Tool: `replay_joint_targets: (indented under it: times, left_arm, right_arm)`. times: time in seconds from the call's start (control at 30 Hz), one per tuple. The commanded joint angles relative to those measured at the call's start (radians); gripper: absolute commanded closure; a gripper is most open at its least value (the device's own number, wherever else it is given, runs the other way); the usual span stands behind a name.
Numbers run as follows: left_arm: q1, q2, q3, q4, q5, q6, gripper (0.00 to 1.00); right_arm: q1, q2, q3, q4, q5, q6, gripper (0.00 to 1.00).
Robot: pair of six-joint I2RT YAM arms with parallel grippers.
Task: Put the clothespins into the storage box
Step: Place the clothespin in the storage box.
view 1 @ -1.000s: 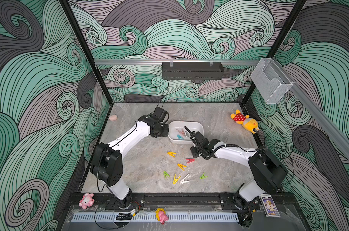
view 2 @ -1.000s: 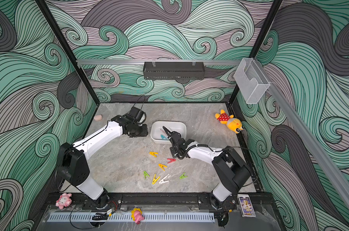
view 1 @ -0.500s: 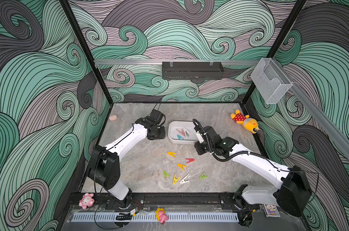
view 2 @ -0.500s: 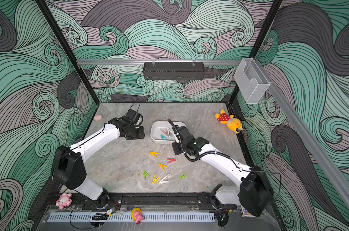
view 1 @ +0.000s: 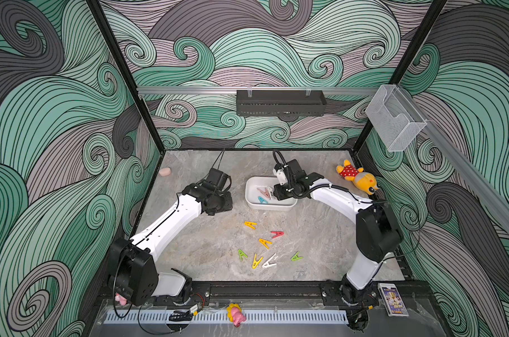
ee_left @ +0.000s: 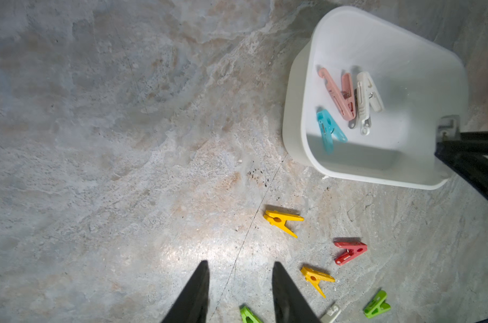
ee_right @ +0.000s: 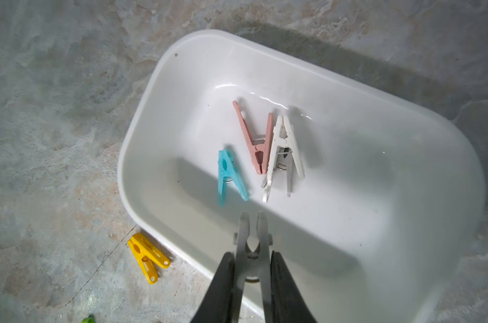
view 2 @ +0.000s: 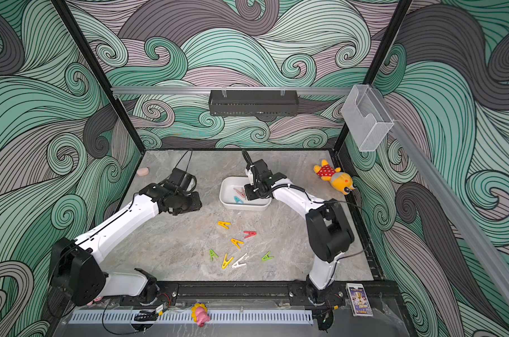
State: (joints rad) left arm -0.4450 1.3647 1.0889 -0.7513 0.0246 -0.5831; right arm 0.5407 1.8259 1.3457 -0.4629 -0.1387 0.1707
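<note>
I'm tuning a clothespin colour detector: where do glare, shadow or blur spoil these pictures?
Right wrist view: a glare streak on the inner wall of the storage box, and a hard-edged shadow across its floor reaching the teal clothespin. Left wrist view: a sheen on the table ahead of the left gripper, whose fingers look soft-edged. Both top views: even light, soft shadows.

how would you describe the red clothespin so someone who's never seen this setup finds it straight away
Find the white storage box toward the back of the marble table. Between it and the robot's bases lies a scatter of loose clothespins. The red clothespin is on the scatter's box side, the only red one among yellow, green and white.
</note>
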Motion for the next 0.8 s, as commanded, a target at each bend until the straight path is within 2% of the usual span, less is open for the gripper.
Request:
replay_joint_targets:
  times: [0.0,0.23,0.33,0.4,0.53,0.77]
  left_arm:
    - [0.007,-0.003,0.0,0.001,0.03,-0.049,0.59]
    - [0.007,-0.048,-0.038,-0.013,0.041,-0.067,0.59]
    - [0.008,-0.078,-0.087,0.005,0.07,-0.092,0.58]
    - [0.007,-0.092,-0.116,0.007,0.082,-0.108,0.54]
    - [0.005,-0.118,-0.153,-0.003,0.092,-0.128,0.46]
    - [-0.007,-0.092,-0.17,0.003,0.136,-0.159,0.45]
  right_arm:
    - [-0.002,0.073,0.043,0.044,-0.019,-0.014,0.77]
    - [-0.015,0.182,0.096,0.078,0.001,0.006,0.76]
    - [-0.017,0.196,0.111,0.076,0.005,0.011,0.73]
    - [-0.017,0.199,0.122,0.071,0.008,0.011,0.66]
    - [-0.016,0.169,0.127,0.057,0.015,0.0,0.6]
    - [-0.014,0.051,0.122,-0.006,0.042,-0.039,0.56]
